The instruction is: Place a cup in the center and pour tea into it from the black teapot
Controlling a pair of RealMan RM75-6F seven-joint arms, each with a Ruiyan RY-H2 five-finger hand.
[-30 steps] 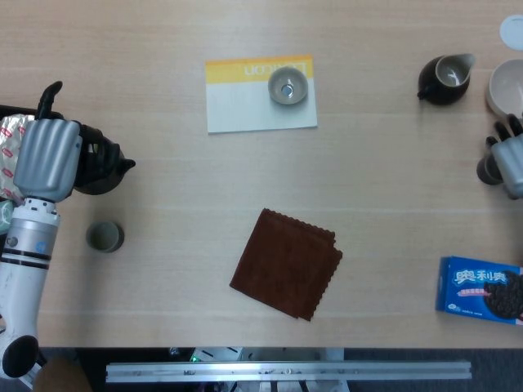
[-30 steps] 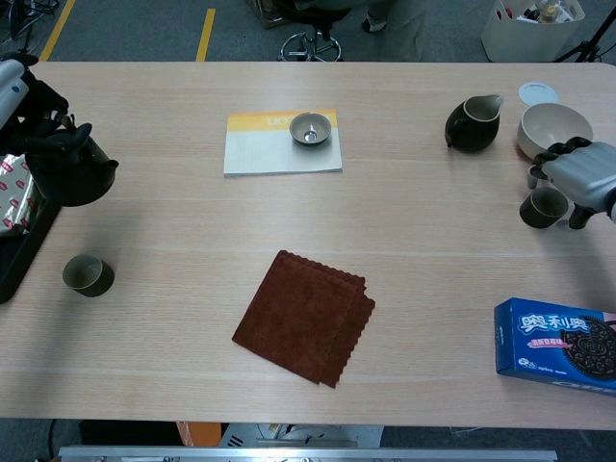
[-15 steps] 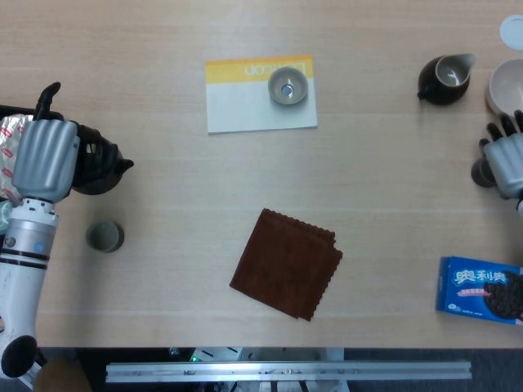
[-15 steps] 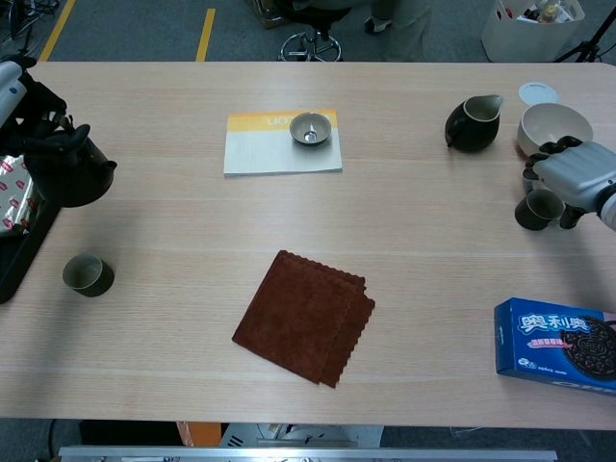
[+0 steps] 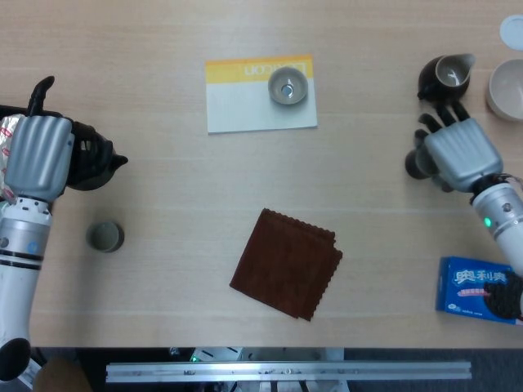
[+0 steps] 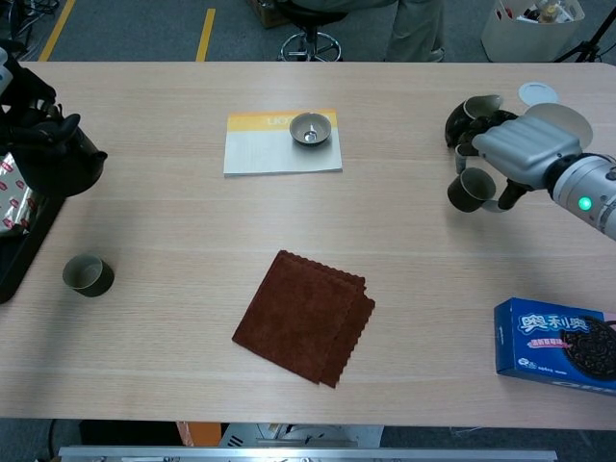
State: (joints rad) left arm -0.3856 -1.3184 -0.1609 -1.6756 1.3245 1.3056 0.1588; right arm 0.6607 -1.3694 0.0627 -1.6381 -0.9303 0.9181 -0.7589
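My left hand (image 5: 37, 155) grips the black teapot (image 5: 91, 163) at the table's left edge; in the chest view the teapot (image 6: 56, 159) is lifted beside a black tray. My right hand (image 5: 459, 153) holds a dark cup (image 5: 417, 164) by its side, just off the table at the right. The chest view shows the same hand (image 6: 525, 144) and the cup (image 6: 470, 190), mouth up, in front of the dark pitcher. A second dark cup (image 5: 105, 237) stands alone at the near left. A brown cloth (image 5: 286, 263) lies at the table's centre front.
A dark pitcher (image 5: 445, 77), a white bowl (image 5: 507, 88) and a white lid (image 5: 512, 31) sit at the far right. A booklet (image 5: 245, 114) with a small grey bowl (image 5: 288, 85) lies at the back. A blue cookie box (image 5: 482, 290) is near right, and a foil packet (image 6: 10, 188) left.
My right hand has carried the dark cup leftward, from the right edge to just in front of the pitcher. My left hand and teapot rose slightly.
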